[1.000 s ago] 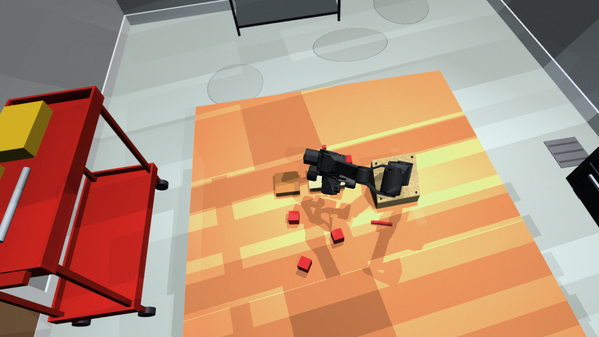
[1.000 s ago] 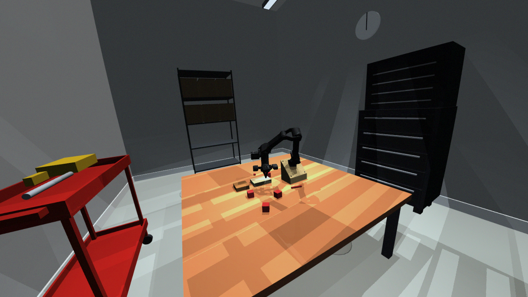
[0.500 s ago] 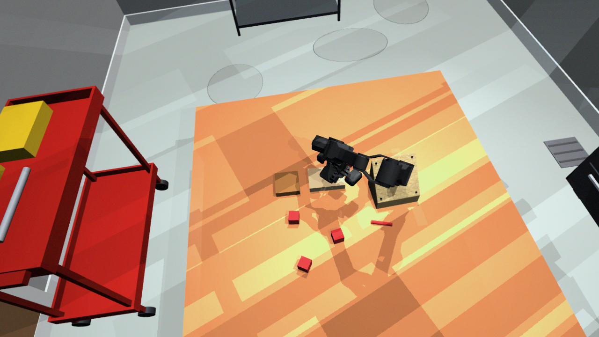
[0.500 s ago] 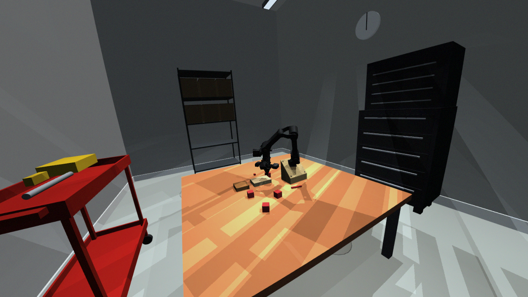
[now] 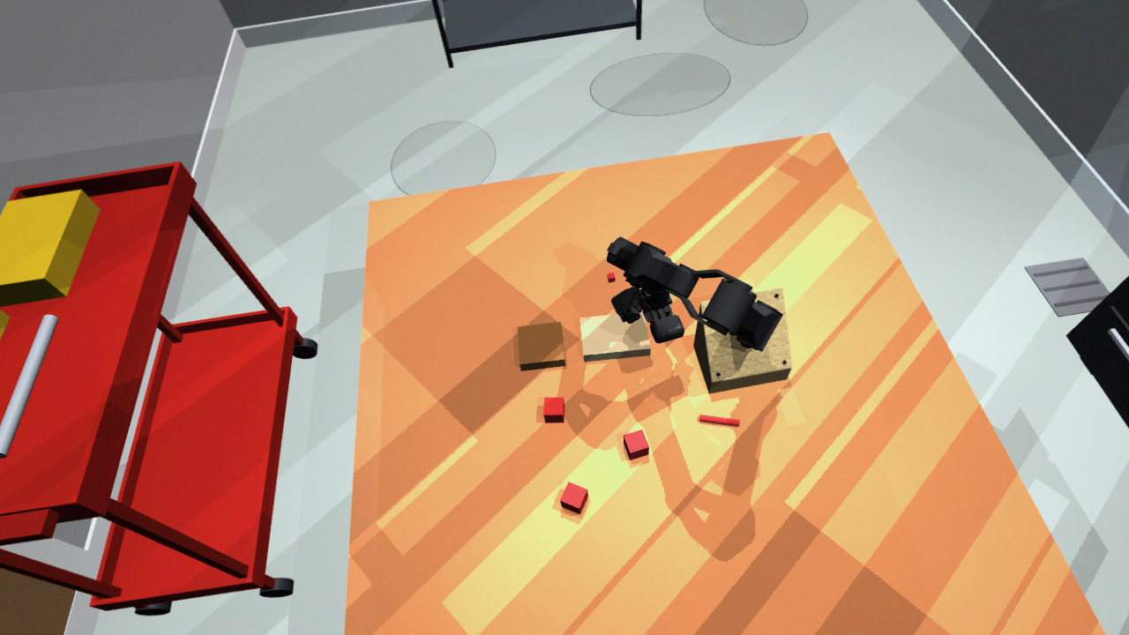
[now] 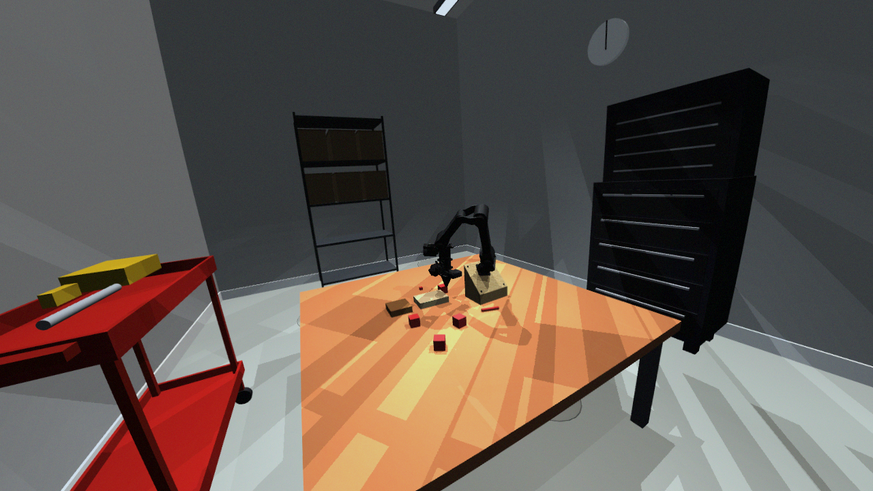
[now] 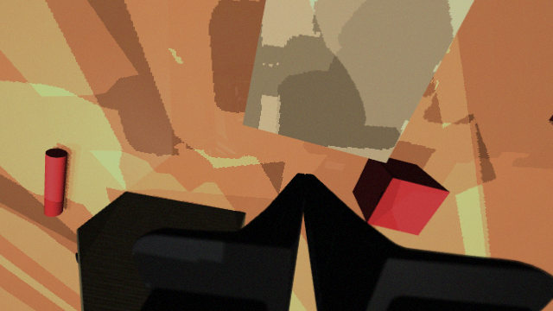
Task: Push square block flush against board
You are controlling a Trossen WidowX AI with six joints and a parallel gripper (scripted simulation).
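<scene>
The square block [image 5: 541, 341] [image 6: 398, 307] is brown and lies flat on the table, left of the board in the top and exterior views. It is not in the wrist view. The board [image 5: 601, 339] [image 6: 430, 299] [image 7: 298, 82] is pale and rectangular and lies flat. A narrow gap separates it from the block, and their facing sides look close to parallel. My gripper [image 6: 446, 290] [image 7: 303, 180] is shut and empty, pointing down near the board's end away from the block. Its tips are hidden under the arm in the top view. I cannot tell their exact height.
A red cube [image 6: 442, 286] [image 7: 408, 205] is beside the fingers, near a corner of the board. Other red cubes [image 5: 554, 408] [image 5: 636, 444] [image 5: 573, 497] lie in front. A tiny cube [image 5: 610, 277] [image 6: 420, 287] lies behind. A red rod [image 5: 718, 420] [image 7: 54, 186] lies near the wooden base [image 5: 750, 367].
</scene>
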